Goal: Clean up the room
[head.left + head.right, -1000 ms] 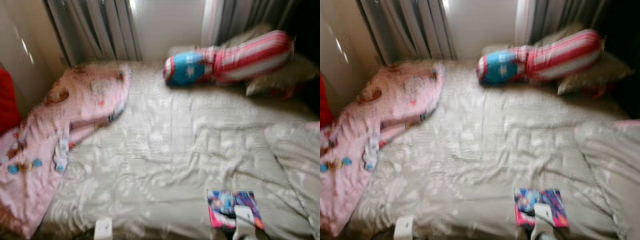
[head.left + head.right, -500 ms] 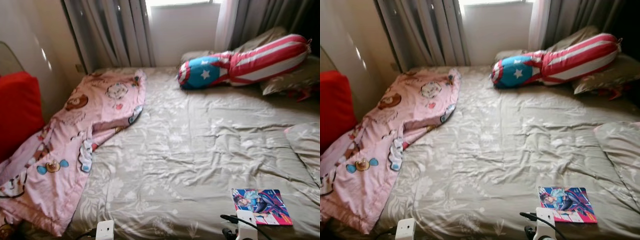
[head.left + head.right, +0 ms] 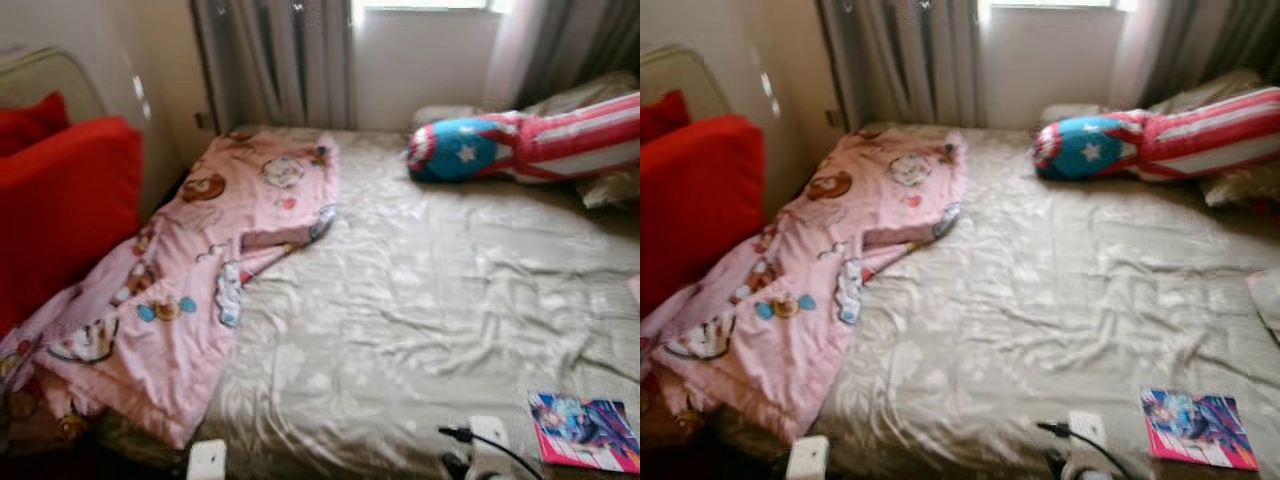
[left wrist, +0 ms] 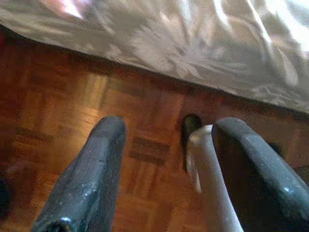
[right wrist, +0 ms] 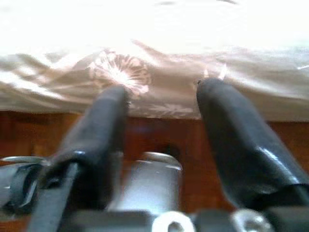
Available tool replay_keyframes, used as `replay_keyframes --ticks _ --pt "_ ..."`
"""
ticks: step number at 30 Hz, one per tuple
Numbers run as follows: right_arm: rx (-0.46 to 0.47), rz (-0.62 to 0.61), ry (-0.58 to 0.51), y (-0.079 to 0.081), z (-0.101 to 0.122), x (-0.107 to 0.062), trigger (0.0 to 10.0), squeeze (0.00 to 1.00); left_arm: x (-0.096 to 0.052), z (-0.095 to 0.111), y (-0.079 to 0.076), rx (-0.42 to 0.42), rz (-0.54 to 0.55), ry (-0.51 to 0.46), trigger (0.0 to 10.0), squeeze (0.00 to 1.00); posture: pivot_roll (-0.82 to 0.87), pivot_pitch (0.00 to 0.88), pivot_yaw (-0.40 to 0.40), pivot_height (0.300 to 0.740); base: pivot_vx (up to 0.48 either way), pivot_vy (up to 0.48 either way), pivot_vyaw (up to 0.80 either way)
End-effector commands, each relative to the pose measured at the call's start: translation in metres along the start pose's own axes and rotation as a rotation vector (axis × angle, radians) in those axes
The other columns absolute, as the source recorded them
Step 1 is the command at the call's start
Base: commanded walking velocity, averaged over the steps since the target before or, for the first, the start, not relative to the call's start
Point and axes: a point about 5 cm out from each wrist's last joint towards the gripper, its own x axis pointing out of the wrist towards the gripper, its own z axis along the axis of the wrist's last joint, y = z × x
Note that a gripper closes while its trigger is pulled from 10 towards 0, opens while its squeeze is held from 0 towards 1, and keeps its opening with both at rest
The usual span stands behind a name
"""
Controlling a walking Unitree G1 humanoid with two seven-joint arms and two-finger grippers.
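A pink blanket (image 3: 190,290) sprawls over the bed's (image 3: 420,300) left half; a comic book (image 3: 585,432) lies at lower right; the left gripper (image 4: 164,159) and right gripper (image 5: 161,125) hang spread and empty over wooden floor (image 4: 63,111), below the bed's edge, well apart from both.

A beige-covered bed (image 3: 420,300) carries a pink blanket (image 3: 190,290) at left, a striped bolster (image 3: 530,145) upper right, and a magazine (image 3: 585,432) lower right.
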Motion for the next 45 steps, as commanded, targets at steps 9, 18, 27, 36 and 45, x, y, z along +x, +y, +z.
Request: replay_keyframes --ticks 9,18,27,36,45 --pt "0.024 -0.025 0.003 -0.0098 -0.0028 -0.0021 10.0 0.0 0.0007 0.0016 -0.006 -0.02 -0.008 0.0 10.0 0.0 -0.12 0.0 0.007 0.74 0.0 0.353 0.0" --pt "0.027 -0.02 -0.003 -0.0098 -0.0023 -0.0022 10.0 0.0 0.0007 0.0018 -0.0062 -0.022 -0.007 -0.001 10.0 0.0 -0.12 0.0 0.007 0.74 0.0 0.354 0.0" --pt "0.024 -0.017 0.0 -0.0094 -0.002 -0.002 10.0 0.0 0.0008 0.002 -0.0059 -0.024 -0.005 -0.001 10.0 0.0 -0.12 0.0 0.008 0.74 0.0 0.355 0.0" --pt "0.011 -0.001 -0.008 -0.0086 -0.0008 -0.002 10.0 0.0 0.0008 0.0025 -0.0057 -0.02 -0.003 -0.005 10.0 0.0 -0.11 0.0 0.008 0.74 0.0 0.117 0.07" --pt "0.013 0.003 -0.016 -0.0085 0.0 -0.002 10.0 0.0 0.0008 0.0027 -0.0058 -0.021 -0.002 -0.006 10.0 0.0 -0.11 0.0 0.008 0.74 0.0 0.0 0.78"
